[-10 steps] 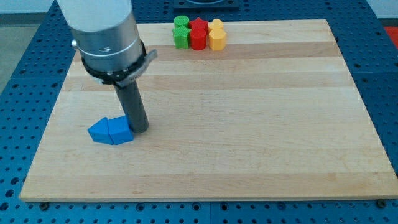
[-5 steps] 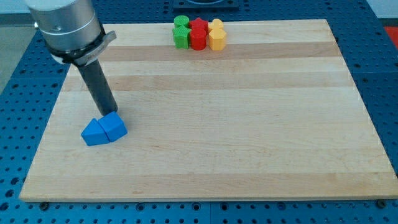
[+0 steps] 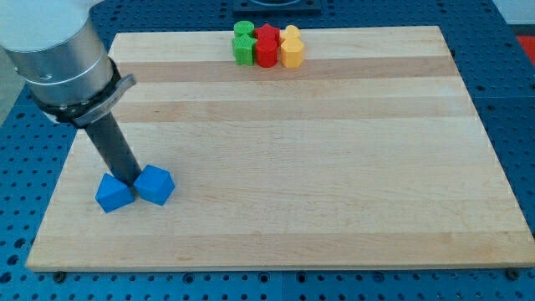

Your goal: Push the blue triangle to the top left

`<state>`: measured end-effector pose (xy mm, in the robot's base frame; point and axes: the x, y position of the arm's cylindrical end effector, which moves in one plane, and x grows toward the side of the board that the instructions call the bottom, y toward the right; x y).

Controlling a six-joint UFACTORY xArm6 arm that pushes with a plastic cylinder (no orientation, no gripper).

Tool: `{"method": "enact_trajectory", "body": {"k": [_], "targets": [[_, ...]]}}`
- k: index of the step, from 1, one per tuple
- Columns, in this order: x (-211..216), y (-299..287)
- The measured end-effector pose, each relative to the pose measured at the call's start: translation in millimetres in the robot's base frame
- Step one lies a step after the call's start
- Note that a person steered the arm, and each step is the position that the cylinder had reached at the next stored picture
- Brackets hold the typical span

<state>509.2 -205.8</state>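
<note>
1. My tip (image 3: 129, 178), a bare rod with no jaws to open or close, has wedged between the two blue pieces, which were touching a moment ago.
2. The blue triangle (image 3: 114, 194) now sits at its 8 o'clock, the blue block (image 3: 155, 185) at 4 o'clock.
3. Both remain near the board (image 3: 334, 167)'s bottom-left corner, so the triangle has gained no ground toward 11 o'clock; I judge a fresh approach from below it is needed.

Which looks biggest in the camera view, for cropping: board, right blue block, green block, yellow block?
1. Wooden board.
2. Right blue block, though it sits nearer the view's bottom, which may inflate it.
3. Green block and yellow block: look alike, unranked.
</note>
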Motion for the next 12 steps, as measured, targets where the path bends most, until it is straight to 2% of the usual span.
{"method": "enact_trajectory", "body": {"k": [5,7,9,10,12], "targets": [[18.6,-23.1],[-22.1,-23.1],[-31.6,18.9],[-29.6,40.3],[7.5,40.6]]}}
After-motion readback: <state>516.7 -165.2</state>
